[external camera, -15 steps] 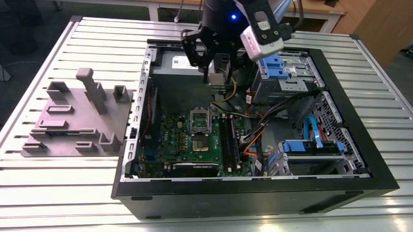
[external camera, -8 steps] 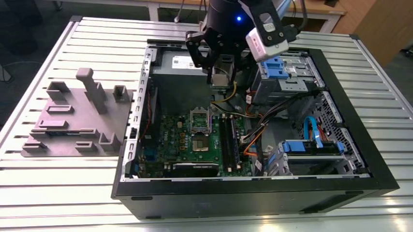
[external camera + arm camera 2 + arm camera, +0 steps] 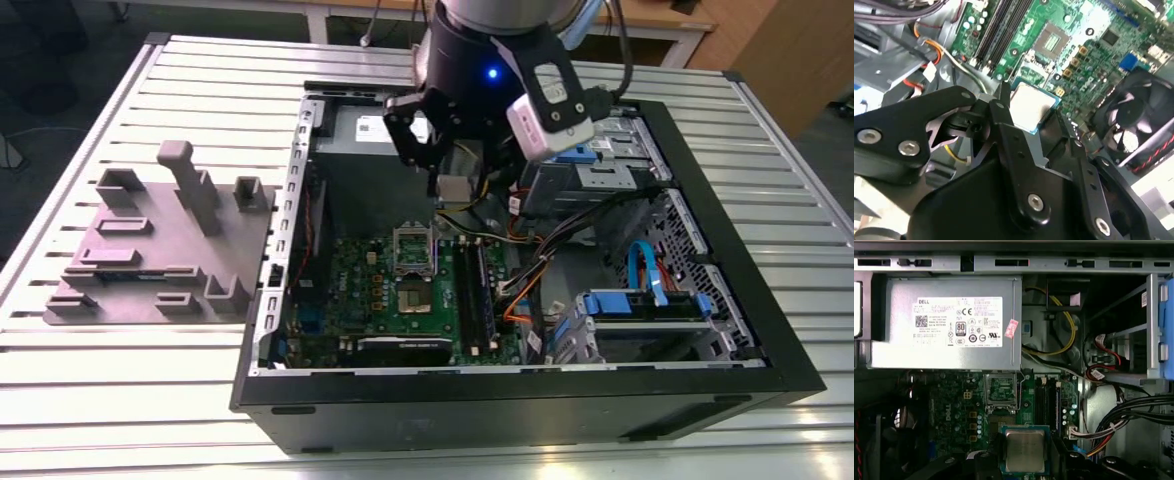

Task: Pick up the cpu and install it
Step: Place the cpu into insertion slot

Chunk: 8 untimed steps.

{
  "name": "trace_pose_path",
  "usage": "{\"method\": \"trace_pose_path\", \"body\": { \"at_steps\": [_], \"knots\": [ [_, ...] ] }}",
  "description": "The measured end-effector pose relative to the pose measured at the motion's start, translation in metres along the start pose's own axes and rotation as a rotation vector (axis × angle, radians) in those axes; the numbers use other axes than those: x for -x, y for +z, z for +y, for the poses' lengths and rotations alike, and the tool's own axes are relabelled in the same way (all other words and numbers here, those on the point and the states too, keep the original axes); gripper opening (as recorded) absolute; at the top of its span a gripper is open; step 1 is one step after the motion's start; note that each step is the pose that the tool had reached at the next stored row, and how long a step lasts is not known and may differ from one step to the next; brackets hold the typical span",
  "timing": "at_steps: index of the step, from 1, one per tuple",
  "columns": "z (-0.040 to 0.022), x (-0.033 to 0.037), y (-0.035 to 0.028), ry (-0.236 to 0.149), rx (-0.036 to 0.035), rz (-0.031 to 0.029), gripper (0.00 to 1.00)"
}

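Note:
My gripper [image 3: 454, 188] hangs inside the open computer case, above the green motherboard [image 3: 360, 290], and is shut on the cpu. The cpu [image 3: 453, 191] is a small square chip with a silver-grey metal top, held flat by its edges between the black fingers in both wrist views [image 3: 1030, 104] [image 3: 1025, 451]. Just beyond it on the board lies the dark socket [image 3: 1002, 416] with its metal frame [image 3: 1001, 390] swung up. The socket [image 3: 1052, 43] is uncovered. The cpu is held above the board, short of the socket [image 3: 411, 293].
A grey power-supply box [image 3: 949, 322] fills the case's back wall. Memory slots [image 3: 478, 290] run beside the socket. Bundled cables [image 3: 587, 225] and a blue drive bay [image 3: 641, 305] sit toward the exterior view's right. A black fan [image 3: 1134, 117] lies near the board's edge. A grey fixture plate [image 3: 160, 250] stands outside the case.

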<state>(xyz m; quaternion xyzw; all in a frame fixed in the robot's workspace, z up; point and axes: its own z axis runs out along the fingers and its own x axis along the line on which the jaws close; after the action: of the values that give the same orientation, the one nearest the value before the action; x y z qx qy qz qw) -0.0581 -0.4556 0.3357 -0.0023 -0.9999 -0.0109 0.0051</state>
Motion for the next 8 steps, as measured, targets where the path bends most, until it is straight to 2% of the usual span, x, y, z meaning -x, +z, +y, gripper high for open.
{"method": "trace_pose_path", "body": {
  "at_steps": [4, 6, 8],
  "knots": [
    [-0.0017, -0.0057, 0.0074, 0.002, -0.0010, 0.0000, 0.47],
    [-0.0018, -0.0127, 0.0110, 0.003, -0.0049, 0.0000, 0.47],
    [-0.0019, -0.0194, 0.0147, 0.000, -0.0049, -0.0002, 0.47]
  ]
}}
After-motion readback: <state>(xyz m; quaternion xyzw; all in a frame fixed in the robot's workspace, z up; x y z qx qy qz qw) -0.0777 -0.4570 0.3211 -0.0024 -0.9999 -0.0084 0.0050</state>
